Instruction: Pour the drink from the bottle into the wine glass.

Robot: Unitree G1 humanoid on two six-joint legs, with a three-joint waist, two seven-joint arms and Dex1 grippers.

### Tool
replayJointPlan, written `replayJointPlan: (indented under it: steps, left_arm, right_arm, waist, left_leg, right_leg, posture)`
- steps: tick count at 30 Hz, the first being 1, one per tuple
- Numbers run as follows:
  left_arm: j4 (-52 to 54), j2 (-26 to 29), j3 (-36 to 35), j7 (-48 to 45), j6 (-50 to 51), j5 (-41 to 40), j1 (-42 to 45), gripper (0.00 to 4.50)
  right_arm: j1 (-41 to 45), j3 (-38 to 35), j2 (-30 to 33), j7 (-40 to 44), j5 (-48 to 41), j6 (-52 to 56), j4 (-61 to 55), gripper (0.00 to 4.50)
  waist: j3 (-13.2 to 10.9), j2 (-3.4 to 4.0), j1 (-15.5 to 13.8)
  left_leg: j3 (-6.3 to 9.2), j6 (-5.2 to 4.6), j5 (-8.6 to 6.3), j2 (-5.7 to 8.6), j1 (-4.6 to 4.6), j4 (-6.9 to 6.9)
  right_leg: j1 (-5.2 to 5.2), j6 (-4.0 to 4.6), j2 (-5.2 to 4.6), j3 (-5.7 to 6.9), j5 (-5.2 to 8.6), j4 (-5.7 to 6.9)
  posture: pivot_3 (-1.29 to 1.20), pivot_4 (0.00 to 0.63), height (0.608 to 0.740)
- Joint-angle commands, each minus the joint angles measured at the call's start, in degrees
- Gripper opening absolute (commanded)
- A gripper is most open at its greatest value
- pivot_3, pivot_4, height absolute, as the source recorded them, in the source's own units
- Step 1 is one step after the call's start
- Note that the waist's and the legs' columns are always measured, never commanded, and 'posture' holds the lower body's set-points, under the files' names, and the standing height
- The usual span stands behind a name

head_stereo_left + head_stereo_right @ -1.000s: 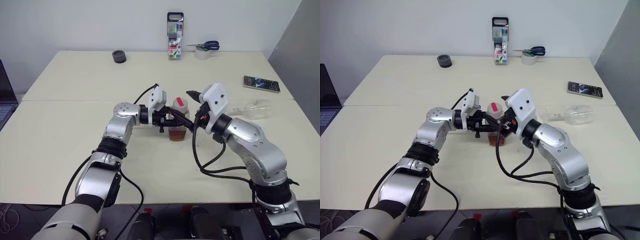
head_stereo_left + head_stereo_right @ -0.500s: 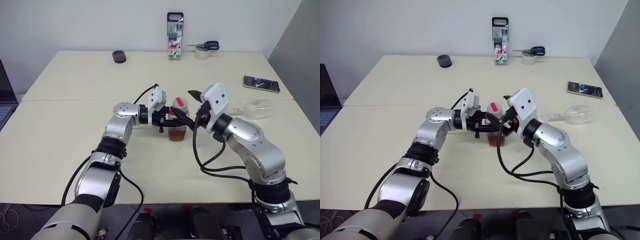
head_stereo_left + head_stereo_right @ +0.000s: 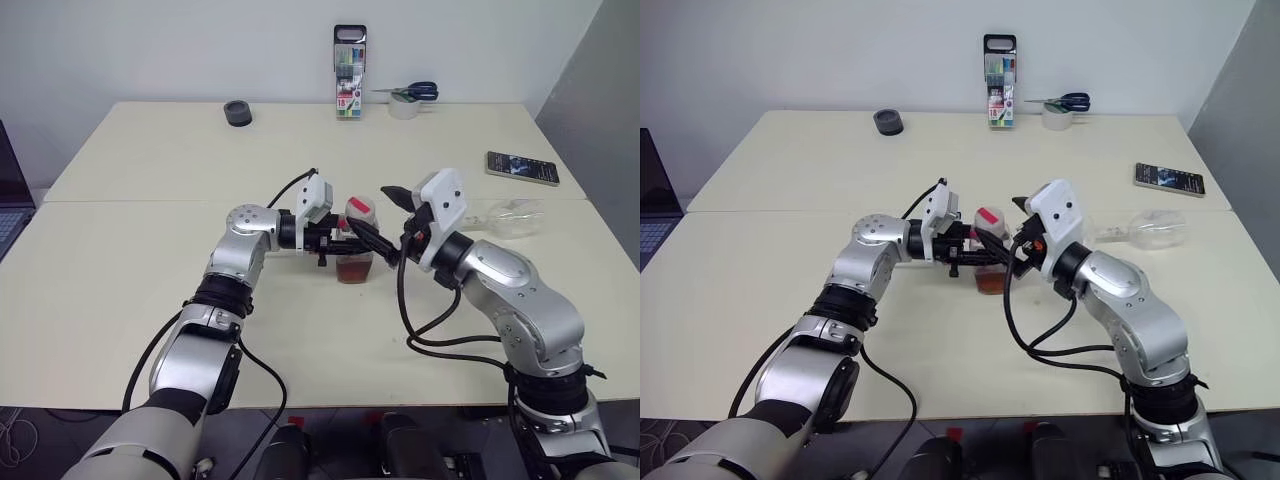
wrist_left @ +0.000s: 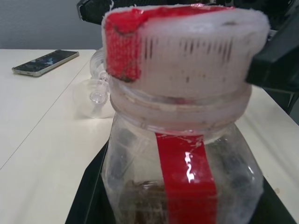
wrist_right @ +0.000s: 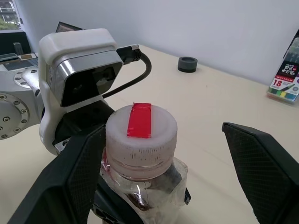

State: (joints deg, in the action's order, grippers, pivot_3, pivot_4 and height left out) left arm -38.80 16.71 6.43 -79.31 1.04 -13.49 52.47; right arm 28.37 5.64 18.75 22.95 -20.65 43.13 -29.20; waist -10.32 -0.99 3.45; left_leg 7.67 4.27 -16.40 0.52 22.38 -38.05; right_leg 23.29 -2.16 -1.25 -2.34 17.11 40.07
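Two grippers meet at the bottle [image 3: 356, 243], which stands upright at mid-table [image 3: 150, 260], long axis vertical, its pale cap [image 5: 141, 127] pointing up. The left gripper [image 3: 352, 240] reaches in level from the left, fingers clamped on the bottle's body. The right gripper [image 5: 163, 175] has its fingers [image 5: 74, 175] spread wide either side of the cap, one close beside it. The reddish-brown drink [image 3: 354, 269] fills the bottle's base. The wine glass [image 3: 508, 217] lies on its side to the right, well apart.
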Motion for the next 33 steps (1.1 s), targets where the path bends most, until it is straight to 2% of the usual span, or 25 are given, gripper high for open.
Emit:
replayJointPlan:
  steps: [1, 33]
  left_arm:
    - [2.3, 0.9, -0.8, -0.6, -0.9, -0.7, 0.6, 1.69]
    - [1.0, 0.9, -0.8, -0.3, -1.9, -0.4, 0.8, 1.69]
  right_arm:
    - [-0.1, -2.8, 0.7, -1.0, -0.5, 0.1, -2.3, 4.17]
    - [-0.7, -3.6, 2.8, -0.8, -2.7, 0.8, -3.1, 4.17]
  waist:
    - [0.0, 0.0, 0.0]
    - [0.0, 0.0, 0.0]
  left_leg:
    - [0.0, 0.0, 0.0, 0.0, 0.0, 0.0]
    - [0.0, -0.03, -0.02, 0.0, 0.0, 0.0]
  right_leg:
    - [0.0, 0.0, 0.0, 0.0, 0.0, 0.0]
    - [0.0, 0.0, 0.0, 0.0, 0.0, 0.0]
  posture:
    - [0.0, 0.15, 0.74]
    - [0.0, 0.15, 0.74]
